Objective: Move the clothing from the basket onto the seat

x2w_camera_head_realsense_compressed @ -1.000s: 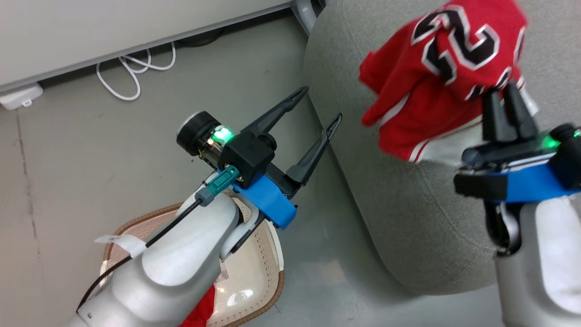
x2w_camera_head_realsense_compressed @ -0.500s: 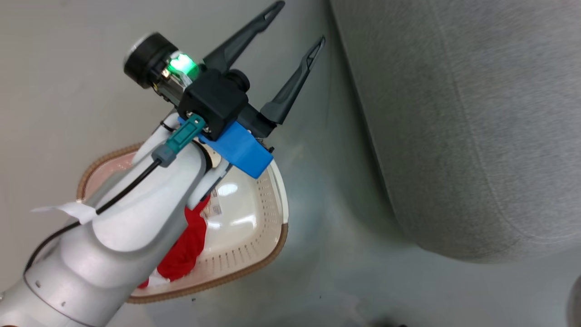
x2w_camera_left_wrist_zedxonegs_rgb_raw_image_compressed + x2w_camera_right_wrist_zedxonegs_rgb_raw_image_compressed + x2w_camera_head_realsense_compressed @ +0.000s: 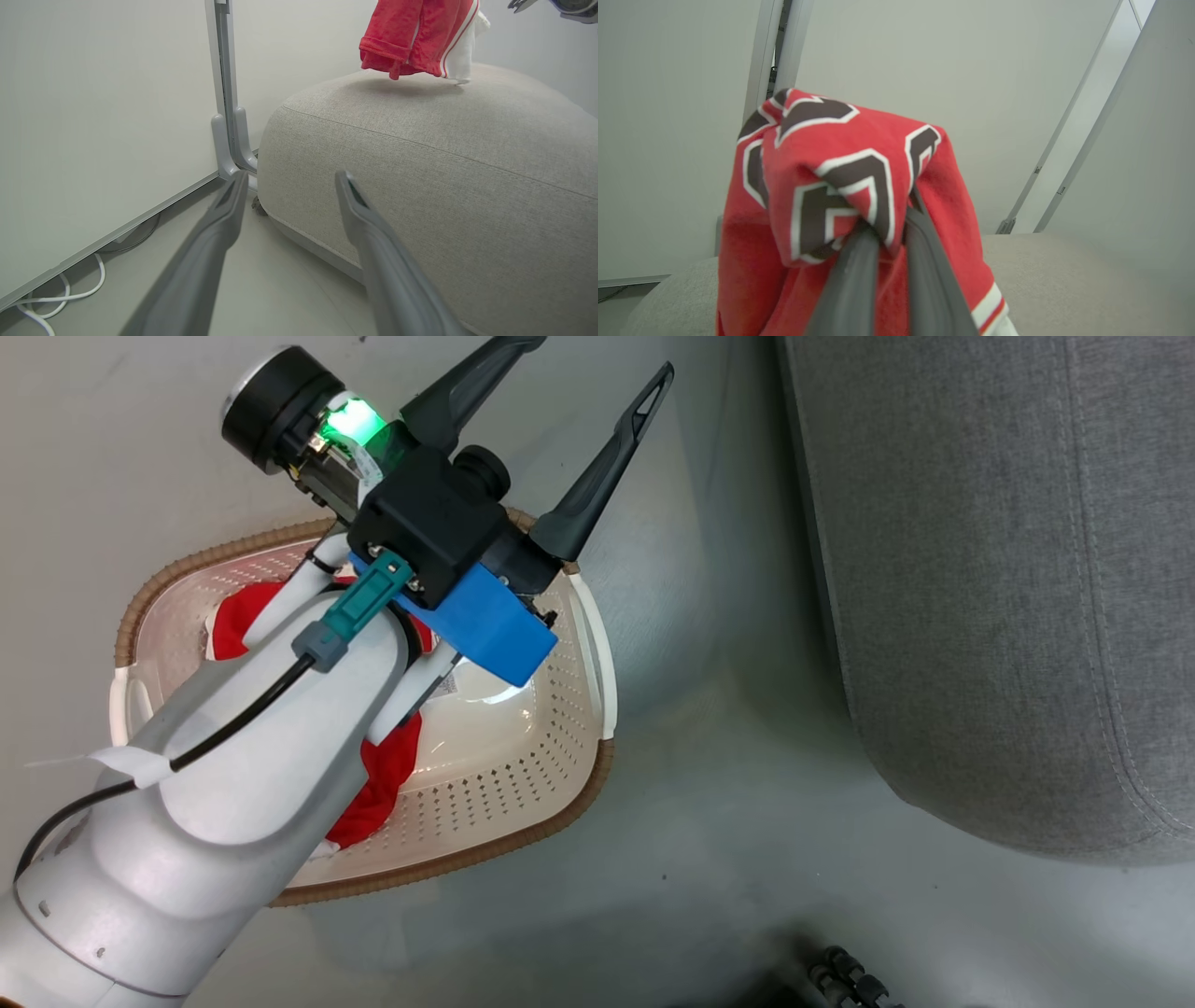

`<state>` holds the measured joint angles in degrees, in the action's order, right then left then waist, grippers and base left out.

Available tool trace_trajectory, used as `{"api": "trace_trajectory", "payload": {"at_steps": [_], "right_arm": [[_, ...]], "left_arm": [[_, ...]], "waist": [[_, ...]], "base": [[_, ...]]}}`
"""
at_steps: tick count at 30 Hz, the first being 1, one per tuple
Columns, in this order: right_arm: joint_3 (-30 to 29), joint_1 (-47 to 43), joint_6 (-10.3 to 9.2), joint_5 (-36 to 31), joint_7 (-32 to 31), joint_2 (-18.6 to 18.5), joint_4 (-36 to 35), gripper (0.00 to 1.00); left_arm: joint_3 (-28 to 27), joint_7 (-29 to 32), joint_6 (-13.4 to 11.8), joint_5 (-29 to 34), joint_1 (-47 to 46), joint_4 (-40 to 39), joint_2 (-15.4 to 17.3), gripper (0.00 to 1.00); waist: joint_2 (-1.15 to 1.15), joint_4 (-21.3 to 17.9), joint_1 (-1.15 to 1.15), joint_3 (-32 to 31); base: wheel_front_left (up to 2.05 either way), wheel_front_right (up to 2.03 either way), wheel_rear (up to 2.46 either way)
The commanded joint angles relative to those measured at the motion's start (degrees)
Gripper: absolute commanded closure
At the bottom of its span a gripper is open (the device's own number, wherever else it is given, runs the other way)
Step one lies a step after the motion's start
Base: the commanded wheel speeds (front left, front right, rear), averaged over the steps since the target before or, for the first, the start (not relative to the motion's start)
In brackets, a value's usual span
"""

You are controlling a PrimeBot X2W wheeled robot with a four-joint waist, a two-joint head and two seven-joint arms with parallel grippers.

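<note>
Clothing (image 3: 416, 37): my right gripper (image 3: 892, 228) is pinching the jersey (image 3: 840, 177) above the sofa (image 3: 420, 140), left gripper (image 3: 594, 357) gaping empty, second garment (image 3: 383, 784) lying in basket (image 3: 597, 775).

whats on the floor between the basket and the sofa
Nothing: in the head view the strip of grey floor between the basket and the sofa is bare.

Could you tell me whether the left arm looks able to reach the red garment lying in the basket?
Probably yes: the left claw is open just past the basket's rim, and nothing covers the red garment inside.
</note>
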<state>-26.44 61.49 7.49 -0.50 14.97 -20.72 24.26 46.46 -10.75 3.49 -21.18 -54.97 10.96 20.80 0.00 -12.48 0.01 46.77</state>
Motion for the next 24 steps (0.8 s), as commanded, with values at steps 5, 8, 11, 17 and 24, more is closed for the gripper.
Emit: {"api": "trace_trajectory", "payload": {"at_steps": [5,8,11,17,24], "right_arm": [[-2.44,-5.10,0.01,0.46,0.32,2.37,1.80,1.00],[-4.00,-8.63,0.02,0.84,0.32,4.27,2.56,1.00],[-4.57,-12.05,0.02,0.97,0.30,6.07,3.74,1.00],[-4.94,-14.40,0.01,1.84,0.30,7.68,5.64,0.00],[-5.41,-20.51,0.02,-0.11,0.30,9.05,3.37,0.00]], "left_arm": [[0.37,-0.64,-0.16,0.04,-1.09,0.26,-0.54,0.00],[0.60,-1.04,-0.17,0.03,-1.13,0.73,-0.79,0.00],[0.69,-1.28,-0.23,-0.15,-1.16,1.12,-0.83,0.00],[0.97,-1.96,-0.36,-0.55,0.10,2.08,-0.78,0.00],[0.73,-3.76,-0.72,-1.94,3.48,4.51,-2.72,0.00]], "waist": [[0.00,0.48,-0.01,-0.07],[0.00,0.65,-0.01,-0.51],[0.00,0.69,-0.01,-0.94],[0.00,0.56,-0.01,-2.70],[0.00,1.44,-0.01,-8.83]], "base": [[0.00,0.00,0.00],[0.00,0.00,0.00],[0.00,0.00,0.00],[0.00,0.00,0.00],[0.00,0.00,0.00]]}}
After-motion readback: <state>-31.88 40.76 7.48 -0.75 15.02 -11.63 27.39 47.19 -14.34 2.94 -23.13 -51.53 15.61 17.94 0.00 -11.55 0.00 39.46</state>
